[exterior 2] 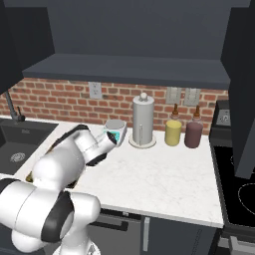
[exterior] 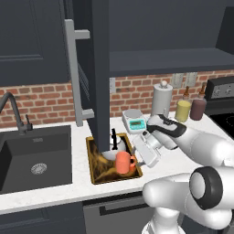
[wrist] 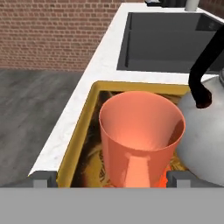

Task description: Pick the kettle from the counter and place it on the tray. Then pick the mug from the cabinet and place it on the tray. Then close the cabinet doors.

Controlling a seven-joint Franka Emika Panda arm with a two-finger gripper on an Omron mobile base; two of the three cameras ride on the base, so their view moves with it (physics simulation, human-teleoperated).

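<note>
The gold-rimmed tray [exterior: 91, 161] lies on the white counter [exterior: 45, 192] right of the sink. The silver kettle [exterior: 114, 147] with its black handle stands on it, and the coral-orange mug [exterior: 123, 162] stands upright just in front of it. My gripper [exterior: 138, 160] is open, low at the mug's right side. In the hand view the mug [wrist: 140, 127] sits between the two fingertips [wrist: 43, 180] with a gap on the left, the kettle [wrist: 205, 140] close beside it, and the tray rim [wrist: 78, 135] below. The navy cabinet [exterior: 169, 59] has its door [exterior: 100, 68] swung open above the tray.
A dark sink [exterior: 36, 155] with a faucet [exterior: 11, 109] lies left. A scale [exterior: 134, 121], paper-towel roll [exterior: 161, 98], yellow jar [exterior: 183, 109] and dark-red jar [exterior: 198, 109] line the brick wall. The stove [exterior 2: 239, 179] is at the right, and the right cabinet door [exterior 2: 244, 89] stands open.
</note>
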